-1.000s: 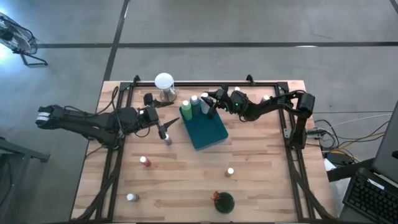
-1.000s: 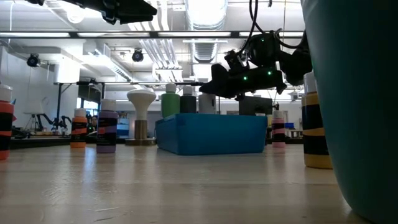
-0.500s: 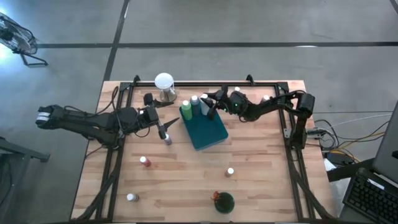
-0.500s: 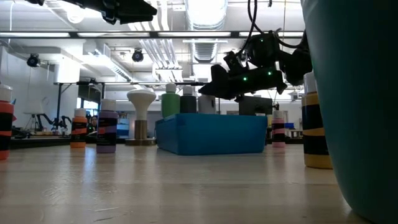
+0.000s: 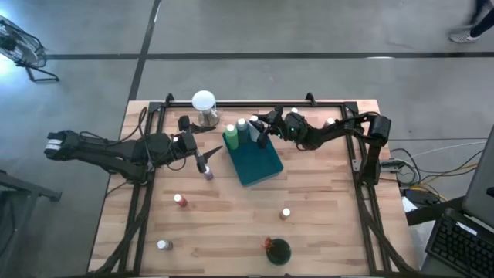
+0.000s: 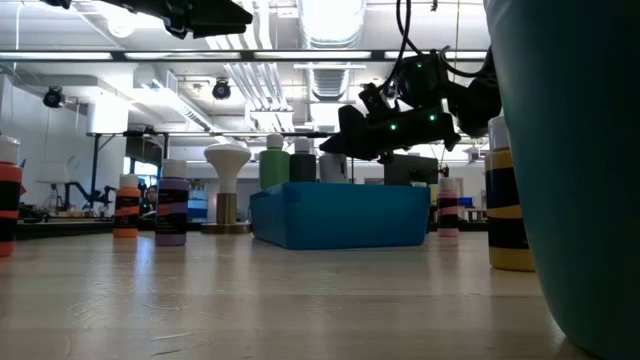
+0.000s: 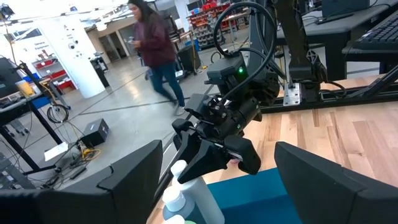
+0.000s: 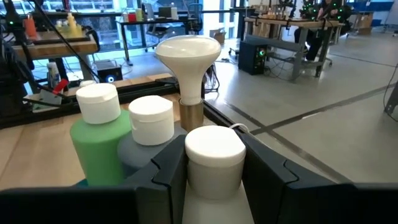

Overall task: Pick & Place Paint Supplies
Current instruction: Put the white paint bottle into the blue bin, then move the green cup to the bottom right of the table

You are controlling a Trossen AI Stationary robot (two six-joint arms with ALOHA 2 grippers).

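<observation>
The teal tray (image 5: 261,166) lies mid-table. Standing at its far end are a green bottle (image 8: 99,146), a grey bottle (image 8: 146,134) and a third white-capped bottle (image 8: 214,155). My right gripper (image 5: 261,131) reaches in from the table's right and is shut on that third bottle. My left gripper (image 5: 202,159) hangs open left of the tray, above a purple bottle (image 5: 207,172) that stands on its base on the table; the left wrist view shows nothing between its fingers (image 7: 140,177). My right gripper pinches the third bottle at its white cap (image 8: 214,146), with one finger (image 8: 168,171) on each side. The fingers slant down from the table's right. The bottle is upright at the tray's far end, and the tray wall (image 6: 340,215) hides its base.
A white globe on a metal base (image 5: 204,106) stands just beyond the tray's far left corner. Small bottles are scattered on the wood (image 5: 180,200) (image 5: 285,212) (image 5: 163,245) (image 5: 184,122), and a dark green round object (image 5: 276,249) sits near the front edge. A black frame runs along the table's edges.
</observation>
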